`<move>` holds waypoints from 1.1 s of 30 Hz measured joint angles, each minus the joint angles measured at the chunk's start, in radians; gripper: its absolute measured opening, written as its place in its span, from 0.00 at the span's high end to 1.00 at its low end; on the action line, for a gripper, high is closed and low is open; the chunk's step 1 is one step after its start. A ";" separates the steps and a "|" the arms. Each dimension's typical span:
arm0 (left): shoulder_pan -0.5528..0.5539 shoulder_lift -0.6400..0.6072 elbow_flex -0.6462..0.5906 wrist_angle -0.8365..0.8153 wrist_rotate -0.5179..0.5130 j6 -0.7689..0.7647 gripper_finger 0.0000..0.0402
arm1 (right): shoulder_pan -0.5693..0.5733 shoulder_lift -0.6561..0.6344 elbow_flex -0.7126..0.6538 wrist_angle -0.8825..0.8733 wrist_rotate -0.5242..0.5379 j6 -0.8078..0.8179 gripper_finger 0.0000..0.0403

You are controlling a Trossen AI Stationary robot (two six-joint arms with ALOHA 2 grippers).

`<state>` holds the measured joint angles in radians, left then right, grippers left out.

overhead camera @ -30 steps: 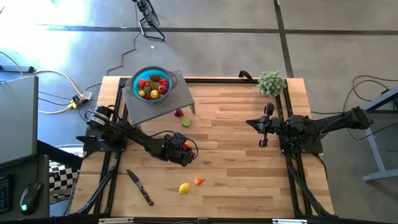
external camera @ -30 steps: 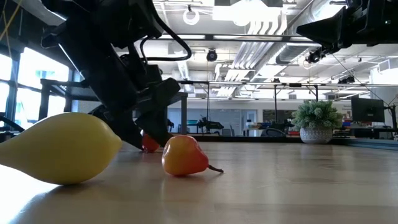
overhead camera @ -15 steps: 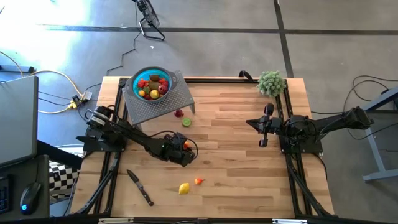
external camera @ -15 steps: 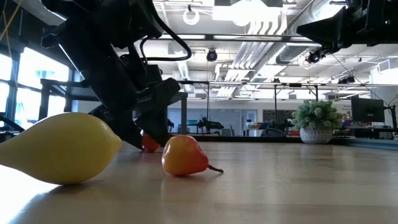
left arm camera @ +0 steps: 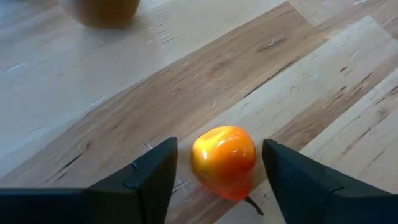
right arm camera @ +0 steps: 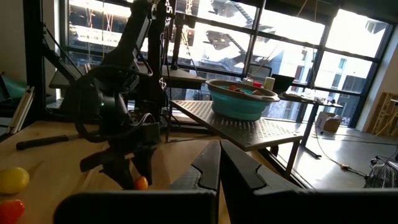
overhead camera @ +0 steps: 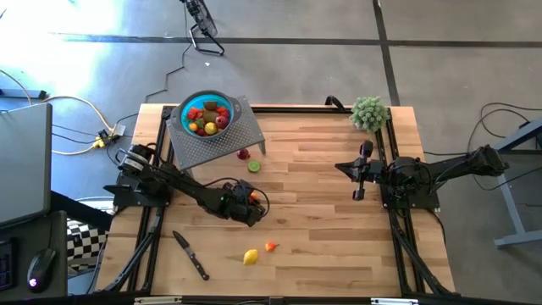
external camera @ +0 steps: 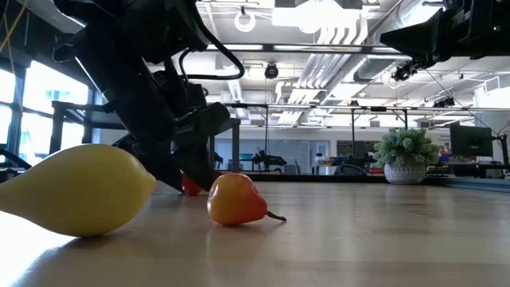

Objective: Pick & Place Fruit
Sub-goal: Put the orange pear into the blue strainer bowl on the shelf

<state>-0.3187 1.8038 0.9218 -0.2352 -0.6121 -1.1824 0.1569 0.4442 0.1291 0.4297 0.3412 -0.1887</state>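
A small orange-red fruit (left arm camera: 224,160) lies on the wooden table (overhead camera: 330,229). The two fingers of my left gripper (left arm camera: 219,144) stand one on each side of it, with a narrow gap on both sides. The gripper is open and slants down at the table's left middle (overhead camera: 254,216), partly hiding this fruit from above. The low view shows the fruit (external camera: 191,185) under the fingers. The teal bowl (overhead camera: 204,114) at the far left holds several fruits. My right gripper (right arm camera: 219,165) is shut and empty, held level above the table's right side (overhead camera: 359,178).
A yellow fruit (overhead camera: 251,256) and an orange-red one (overhead camera: 270,246) lie near the front edge. A maroon fruit (overhead camera: 243,154) and a lime one (overhead camera: 253,166) lie by the perforated metal stand (overhead camera: 229,140) under the bowl. Knife (overhead camera: 191,255) front left; plant ball (overhead camera: 369,112) far right.
My left gripper's fingers have drawn a little closer together around the orange-red fruit. The arm has stayed where it was.
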 joint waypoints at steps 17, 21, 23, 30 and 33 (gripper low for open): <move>0.000 0.001 -0.001 0.007 0.002 -0.002 0.62 | 0.000 0.000 0.000 0.000 0.000 0.000 0.99; 0.000 0.001 -0.001 0.007 0.003 -0.002 0.64 | 0.000 0.000 0.000 0.000 0.000 0.000 0.99; 0.000 0.001 -0.001 0.007 0.003 -0.002 0.65 | 0.000 0.000 0.000 0.000 0.000 0.000 0.99; 0.000 0.001 0.000 0.006 0.010 0.002 0.65 | 0.000 0.000 0.000 0.000 0.000 0.000 0.99; 0.001 -0.014 0.000 -0.009 0.036 0.007 0.65 | 0.000 0.000 0.000 0.000 0.000 0.000 0.99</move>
<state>-0.3182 1.7895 0.9222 -0.2446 -0.5759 -1.1749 0.1568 0.4438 0.1291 0.4294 0.3412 -0.1886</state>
